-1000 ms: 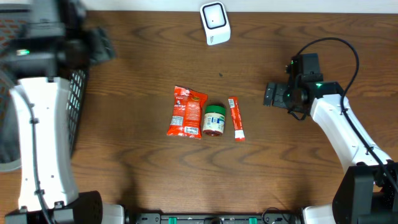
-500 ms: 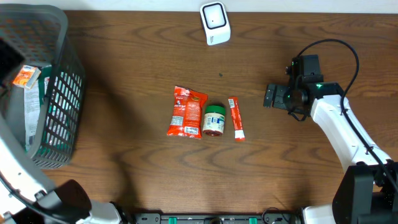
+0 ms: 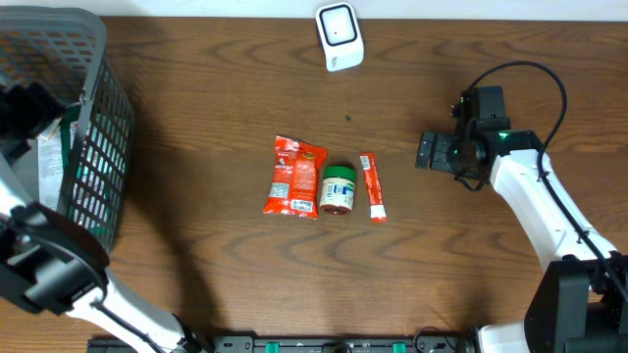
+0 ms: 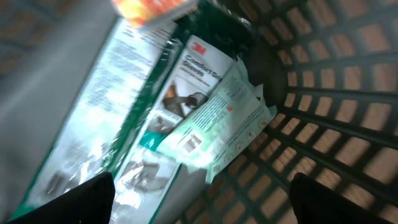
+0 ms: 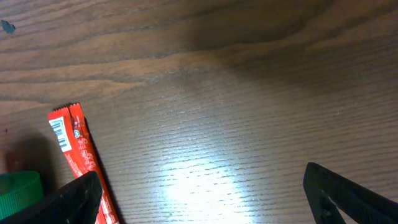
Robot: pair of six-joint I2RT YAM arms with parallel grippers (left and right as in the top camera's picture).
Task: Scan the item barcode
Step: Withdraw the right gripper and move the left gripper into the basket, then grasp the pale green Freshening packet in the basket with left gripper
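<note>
My left gripper (image 4: 199, 208) hangs open inside the dark mesh basket (image 3: 98, 147), its fingertips (image 4: 87, 199) wide apart and nothing between them. Below it lie a green 3M package (image 4: 124, 118), a white packet with a barcode (image 4: 221, 118) and, blurred at the top edge, an orange box (image 4: 149, 7). In the middle of the table lie a red pouch (image 3: 294, 176), a green-lidded jar (image 3: 339, 189) and a red stick packet (image 3: 372, 186). The white scanner (image 3: 340, 37) stands at the back. My right gripper (image 3: 424, 150) is open, to the right of the stick packet (image 5: 78, 162).
The basket takes up the table's far left corner, and my left arm (image 3: 59, 265) rises along its near side. A black cable (image 3: 530, 74) loops above the right arm. Bare wood lies between the items and the scanner.
My left arm has moved down into the basket and its jaws have widened. The orange box seen at that gripper earlier is now apart from the fingers. The right arm has not moved.
</note>
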